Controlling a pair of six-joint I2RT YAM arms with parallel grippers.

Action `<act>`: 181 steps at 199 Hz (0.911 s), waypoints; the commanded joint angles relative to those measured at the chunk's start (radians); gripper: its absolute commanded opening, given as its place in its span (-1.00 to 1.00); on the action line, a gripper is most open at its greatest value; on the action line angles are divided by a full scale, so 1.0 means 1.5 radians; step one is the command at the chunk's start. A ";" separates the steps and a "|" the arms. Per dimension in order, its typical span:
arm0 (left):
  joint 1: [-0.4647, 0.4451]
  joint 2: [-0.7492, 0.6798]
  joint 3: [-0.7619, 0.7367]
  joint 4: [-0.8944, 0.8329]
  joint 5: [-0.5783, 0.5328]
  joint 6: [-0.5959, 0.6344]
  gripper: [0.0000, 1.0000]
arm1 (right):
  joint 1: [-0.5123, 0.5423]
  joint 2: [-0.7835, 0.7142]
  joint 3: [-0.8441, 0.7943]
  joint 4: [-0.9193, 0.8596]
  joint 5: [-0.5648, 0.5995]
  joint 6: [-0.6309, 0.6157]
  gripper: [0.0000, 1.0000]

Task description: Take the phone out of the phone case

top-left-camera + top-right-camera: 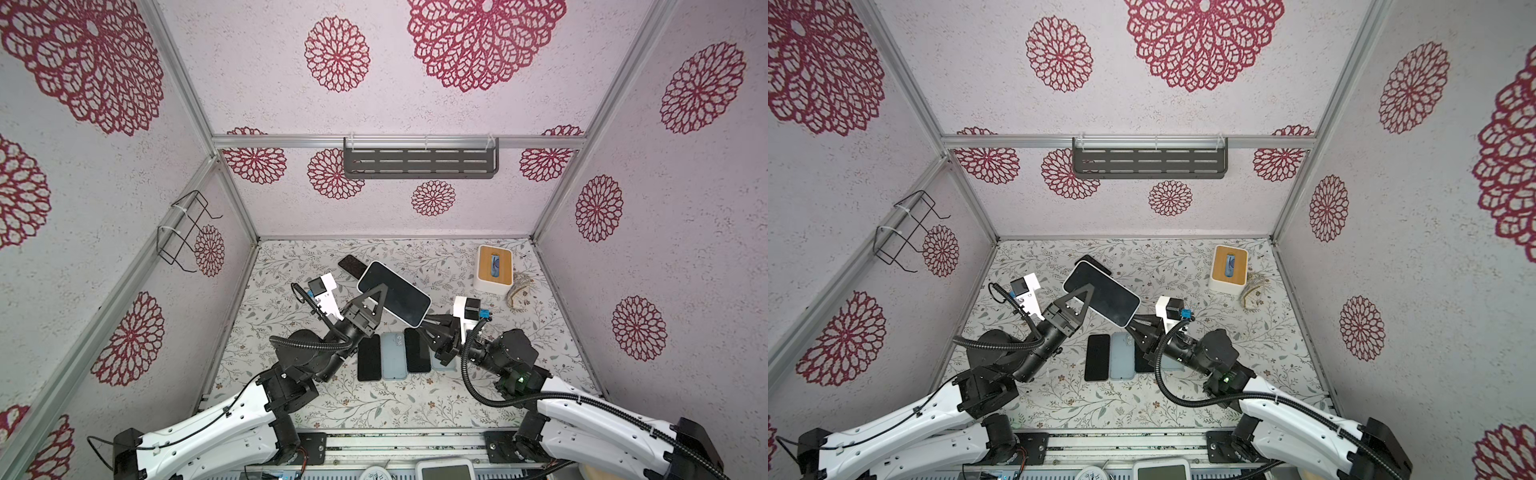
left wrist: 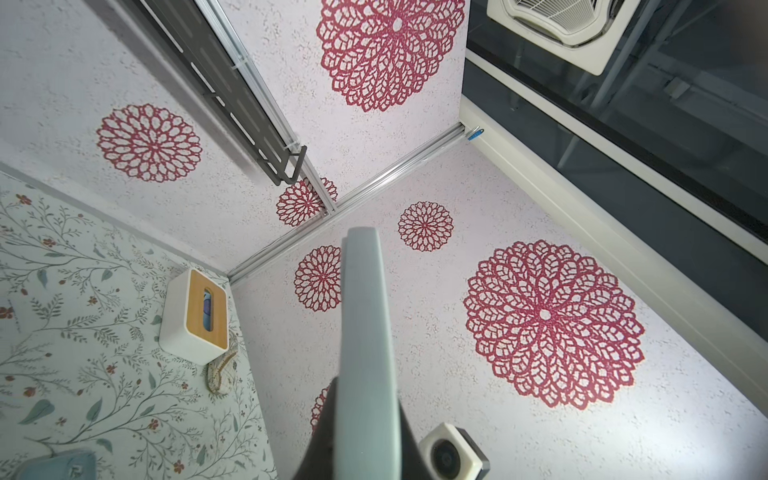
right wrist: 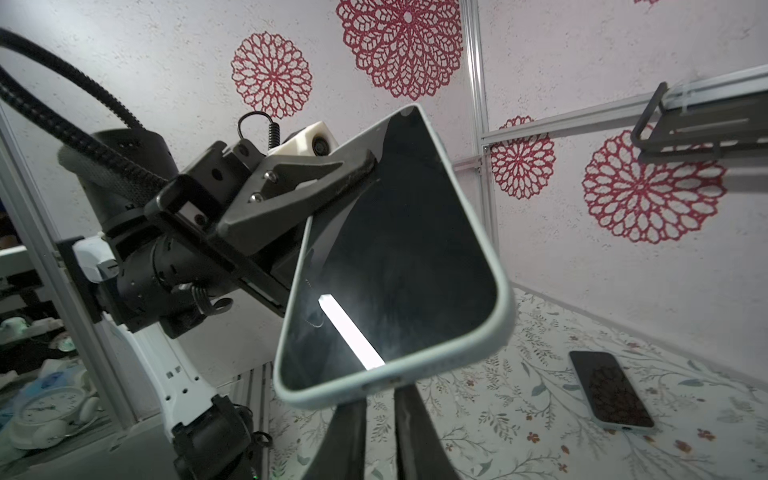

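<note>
Phone point(image 1: 395, 297), cased, sits pinched in left claw point(image 3: 368, 166); right claw point(image 3: 379, 400) spread at its end.

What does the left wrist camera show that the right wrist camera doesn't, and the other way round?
Only the left wrist view: the tissue box, and the phone case seen edge-on.
Only the right wrist view: the phone inside that case, screen dark, and a second phone lying flat.
Both: the case clamped at its side by the left gripper, the grey wall shelf, and the floral table.
</note>
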 commanded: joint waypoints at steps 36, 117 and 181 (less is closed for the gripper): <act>0.016 0.001 -0.013 0.149 0.035 0.034 -1.00 | -0.003 -0.012 -0.068 0.156 -0.068 0.093 0.05; 0.020 0.021 -0.047 0.227 0.052 0.044 -1.00 | -0.006 0.026 -0.037 0.286 -0.101 0.213 0.25; 0.020 0.021 -0.063 0.253 0.059 0.036 -1.00 | -0.023 0.045 -0.035 0.336 -0.108 0.256 0.06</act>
